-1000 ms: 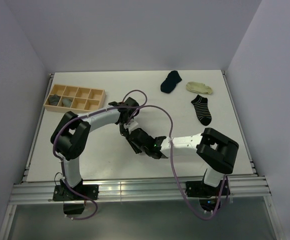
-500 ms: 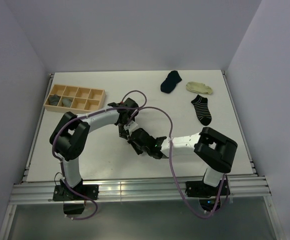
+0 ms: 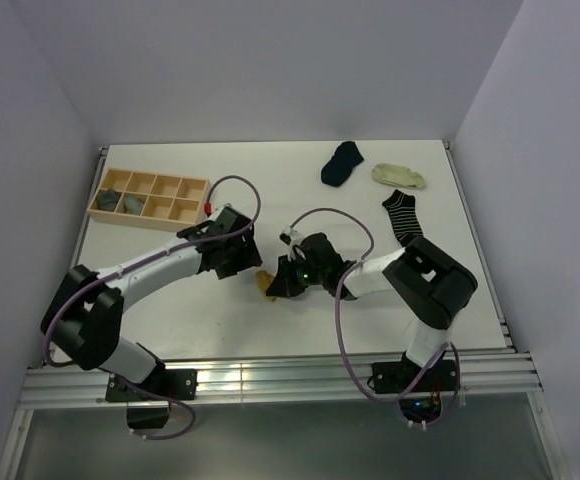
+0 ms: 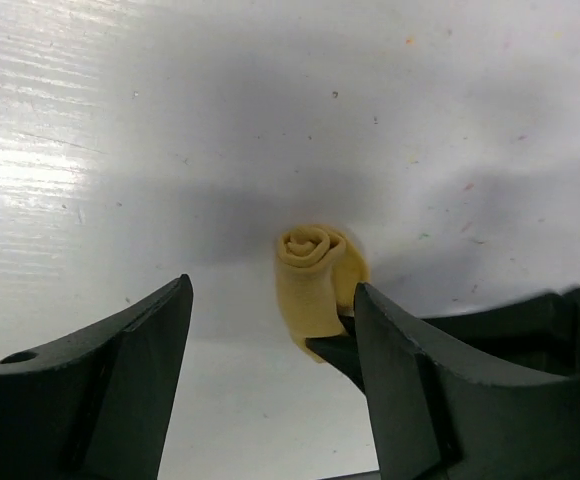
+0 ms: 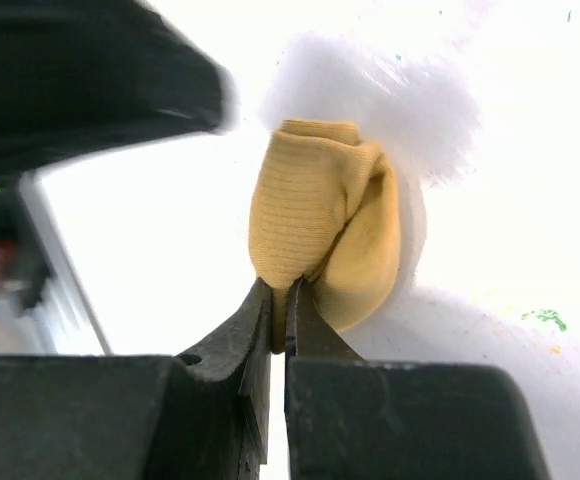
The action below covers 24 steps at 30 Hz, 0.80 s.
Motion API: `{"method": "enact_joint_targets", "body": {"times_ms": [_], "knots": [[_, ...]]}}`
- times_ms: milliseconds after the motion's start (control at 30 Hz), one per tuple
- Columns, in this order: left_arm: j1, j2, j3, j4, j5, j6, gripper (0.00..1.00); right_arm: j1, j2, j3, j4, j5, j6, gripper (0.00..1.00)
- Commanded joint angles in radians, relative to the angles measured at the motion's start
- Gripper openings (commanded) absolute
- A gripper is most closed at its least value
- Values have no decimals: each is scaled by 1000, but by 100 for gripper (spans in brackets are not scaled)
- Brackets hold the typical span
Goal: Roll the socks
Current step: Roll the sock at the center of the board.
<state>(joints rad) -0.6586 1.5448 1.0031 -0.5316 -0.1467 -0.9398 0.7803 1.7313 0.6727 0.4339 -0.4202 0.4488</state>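
1. Mustard-yellow sock (image 3: 266,284): rolled into a tight spiral, lying on the white table (image 3: 170,310) near its middle, between the two grippers. The left wrist view shows the coiled end (image 4: 315,270); the right wrist view shows the folded outer side (image 5: 320,220).
2. Right gripper (image 5: 282,300): fingers drawn almost together, pinching a fold of the yellow roll at its near edge. Its arm reaches in low from the right (image 3: 282,284).
3. Left gripper (image 4: 272,288): fingers spread wide and holding nothing, set just left of the roll and facing it (image 3: 238,262).
4. Wooden tray (image 3: 160,176): divided into compartments, at the far left of the table. One grey bundle (image 3: 109,199) sits in the near-left corner compartment, and a second (image 3: 133,203) in the one beside it.
5. Navy sock (image 3: 342,162): flat, far side, right of centre.
6. Cream sock (image 3: 399,176): flat, just right of the navy one.
7. Black-and-white striped sock (image 3: 403,219): flat, nearer than the cream one, well apart from the roll.
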Motion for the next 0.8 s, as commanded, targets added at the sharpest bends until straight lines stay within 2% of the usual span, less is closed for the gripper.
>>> {"method": "enact_joint_targets", "body": {"times_ms": [0,167,267,567,767], "knots": [[4,-90,-95,163,7,-91,70,-52,69,-61,127,-209,145,0],[2,-97,-198,294,136,-128,65,-98,154,-96,245,-316,250,0],[2,-81,-213,324,163,-131,64,-136,197,-128,406,-367,332,0],[-9,-25,-210,344,187,-126,62,-191,261,-139,459,-390,398,0],[-21,17,-205,312,174,-129,55,-200,263,-128,402,-358,375,0]]}}
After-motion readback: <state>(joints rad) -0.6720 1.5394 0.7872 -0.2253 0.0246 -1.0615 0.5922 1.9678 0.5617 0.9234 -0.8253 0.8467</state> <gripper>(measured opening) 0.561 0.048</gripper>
